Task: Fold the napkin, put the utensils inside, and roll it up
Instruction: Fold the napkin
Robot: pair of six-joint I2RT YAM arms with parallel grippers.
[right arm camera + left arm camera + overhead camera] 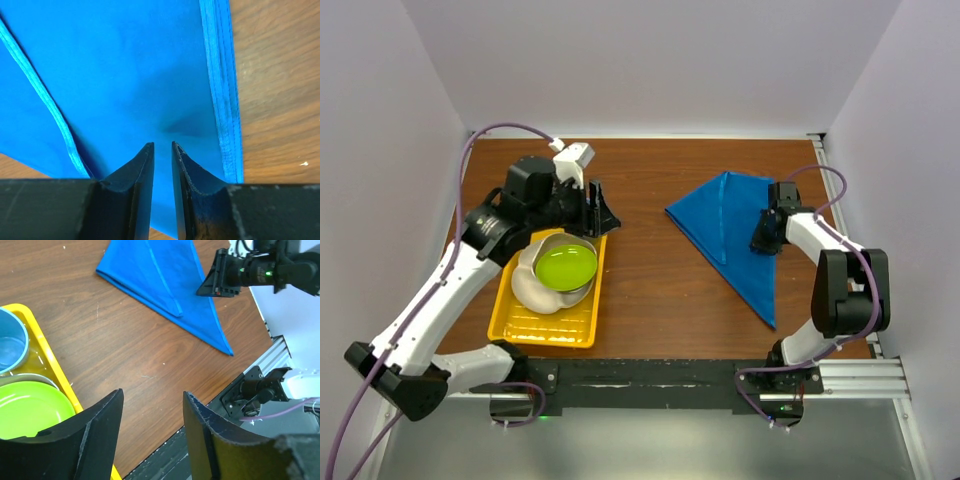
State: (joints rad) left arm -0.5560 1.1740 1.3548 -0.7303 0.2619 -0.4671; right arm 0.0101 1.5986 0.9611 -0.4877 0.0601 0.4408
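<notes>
Yellow tray (548, 324) at 9 o'clock holds a green bowl (565, 267) and a blue cup (9, 347). The left gripper (152, 402) is released. The right gripper (163, 147) is nearly clenched over the napkin (730, 225) at 3 o'clock, its grasp unclear.

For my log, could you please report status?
Left tool open, empty, near yellow tray. Right tool narrow, tips at folded napkin, grip unclear. Nothing else on it.

- We find the napkin (730, 225) lying on the right half of the table (640, 270).
- We see the tray (542, 335) on the left half, near the front edge, well apart from the napkin.
- In the tray sits the bowl (565, 267), with the cup (10, 347) behind it.
- The right gripper (767, 232) stands over the napkin's right edge.
</notes>
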